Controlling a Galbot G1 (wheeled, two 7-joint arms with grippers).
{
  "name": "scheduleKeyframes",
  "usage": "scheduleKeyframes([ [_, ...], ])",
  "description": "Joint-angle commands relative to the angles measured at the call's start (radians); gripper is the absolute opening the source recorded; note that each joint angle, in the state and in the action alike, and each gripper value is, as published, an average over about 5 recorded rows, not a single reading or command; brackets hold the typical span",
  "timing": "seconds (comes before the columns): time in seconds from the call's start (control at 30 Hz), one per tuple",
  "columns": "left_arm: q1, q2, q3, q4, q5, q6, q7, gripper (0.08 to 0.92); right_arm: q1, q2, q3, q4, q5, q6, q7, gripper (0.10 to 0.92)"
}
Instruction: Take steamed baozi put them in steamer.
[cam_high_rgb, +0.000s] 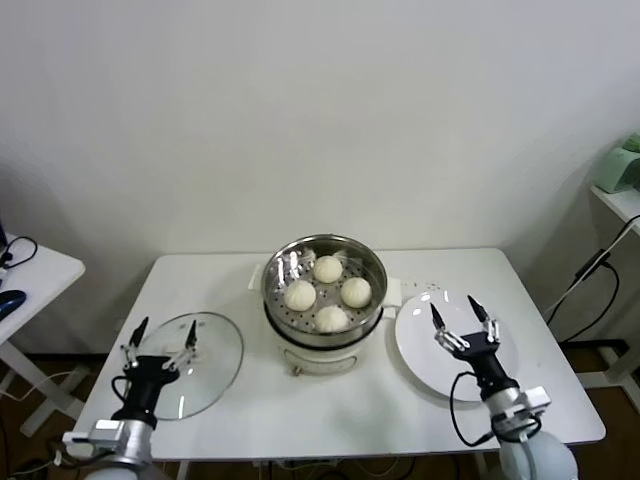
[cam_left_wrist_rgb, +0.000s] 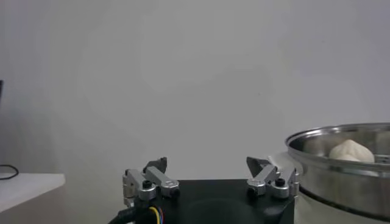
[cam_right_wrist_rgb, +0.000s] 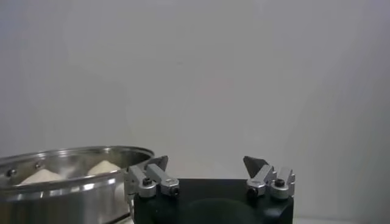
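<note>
Baozi: all four sit on the perforated floor of the steamer — none left on the plate.
Right gripper: over the plate, fingers spread wide, holding nothing.
Left gripper: over the glass lid, spread wide, empty.
Step in hand: loading looks finished — best to keep both arms clear of the steamer's rim.

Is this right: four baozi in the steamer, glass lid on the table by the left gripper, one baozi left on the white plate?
Not quite. The head view shows the white plate bare; no baozi on it. All four baozi sit in the steamer, and the glass lid lies by the left gripper.
</note>
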Motion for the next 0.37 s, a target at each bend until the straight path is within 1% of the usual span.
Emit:
scheduleKeyframes([
  [0.03, -0.001, -0.005, -0.012, 0.004, -0.015, 0.025, 0.025, 0.823, -0.107, 0.091, 0.056, 0.035, -0.019, 0.027, -0.007, 0.823],
  [0.37, -0.006, -0.011, -0.012, 0.004, -0.05, 0.027, 0.021, 0.823, -0.11, 0.103, 0.051, 0.039, -0.042, 0.024, -0.016, 0.823],
])
